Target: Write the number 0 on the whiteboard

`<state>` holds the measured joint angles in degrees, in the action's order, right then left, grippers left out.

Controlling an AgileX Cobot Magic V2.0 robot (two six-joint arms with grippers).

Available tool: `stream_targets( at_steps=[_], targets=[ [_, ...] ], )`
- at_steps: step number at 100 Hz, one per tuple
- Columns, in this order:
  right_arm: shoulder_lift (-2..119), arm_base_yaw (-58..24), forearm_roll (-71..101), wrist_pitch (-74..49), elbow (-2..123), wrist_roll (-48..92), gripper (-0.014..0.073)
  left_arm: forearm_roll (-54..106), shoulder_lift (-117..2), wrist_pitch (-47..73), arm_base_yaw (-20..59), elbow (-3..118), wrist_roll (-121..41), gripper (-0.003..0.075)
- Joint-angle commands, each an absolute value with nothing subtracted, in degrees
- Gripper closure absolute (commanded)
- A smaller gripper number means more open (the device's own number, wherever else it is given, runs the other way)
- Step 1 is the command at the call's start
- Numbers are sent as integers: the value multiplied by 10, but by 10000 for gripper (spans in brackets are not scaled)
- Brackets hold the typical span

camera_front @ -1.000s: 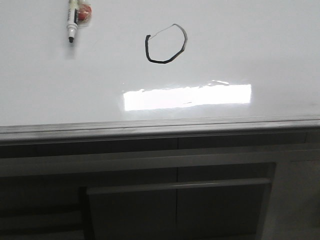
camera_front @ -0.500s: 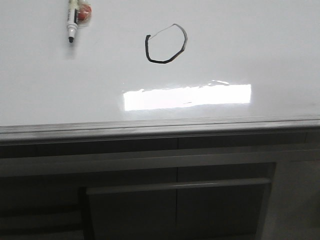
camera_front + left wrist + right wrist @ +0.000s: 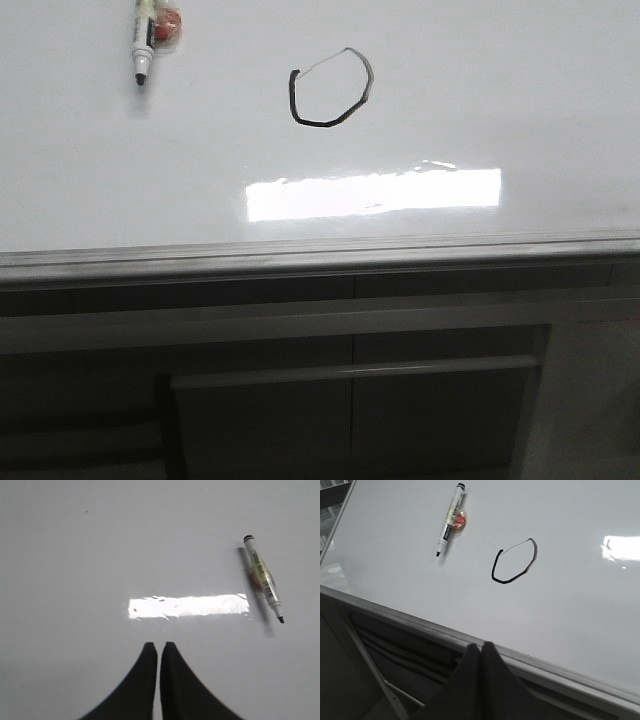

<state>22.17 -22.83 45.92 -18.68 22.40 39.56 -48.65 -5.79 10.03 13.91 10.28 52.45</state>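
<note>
On the large glossy white whiteboard [image 3: 520, 90] sits the number 0 [image 3: 332, 88], a black angular marker loop, thicker lower left, faint upper left, slightly wider than tall. Left gripper [image 3: 159, 652] and right gripper [image 3: 480, 652] are both closed, empty.

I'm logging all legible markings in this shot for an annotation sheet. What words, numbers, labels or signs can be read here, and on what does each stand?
"0": hand-drawn black loop, the number 0, on the whiteboard; faint with a small gap at its upper left.
Marker label: dark print on its barrel, too small and blurred to read.
Nothing else legible in any view.
</note>
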Motion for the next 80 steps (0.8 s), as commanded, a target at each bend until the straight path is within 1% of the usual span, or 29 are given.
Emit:
stream_targets(
  at_steps=[1,14,22,27,35,43,50,68,80],
  targets=[
    [226,-225,470,-154,238,401,662,-485,-64,64,137,117,520,740],
    [226,-225,470,-154,238,401,662,-481,-64,37,137,112,520,740],
    [226,-225,470,-154,238,401,662,-443,-64,22,137,97,497,740],
    [226,-225,470,-154,238,401,662,-370,-64,19,137,88,440,740],
    [226,-225,470,-153,238,401,662,-219,-64,13,137,71,285,740],
    [226,-225,470,-153,238,401,662,-140,-61,-6,137,49,178,740],
    [226,-225,470,-153,238,401,662,-128,-53,-15,137,32,140,740],
    [226,-225,470,-153,238,401,662,-115,-11,-15,129,-22,137,740],
    [226,-225,470,-153,238,401,662,-103,13,67,99,-20,130,740]
  ],
)
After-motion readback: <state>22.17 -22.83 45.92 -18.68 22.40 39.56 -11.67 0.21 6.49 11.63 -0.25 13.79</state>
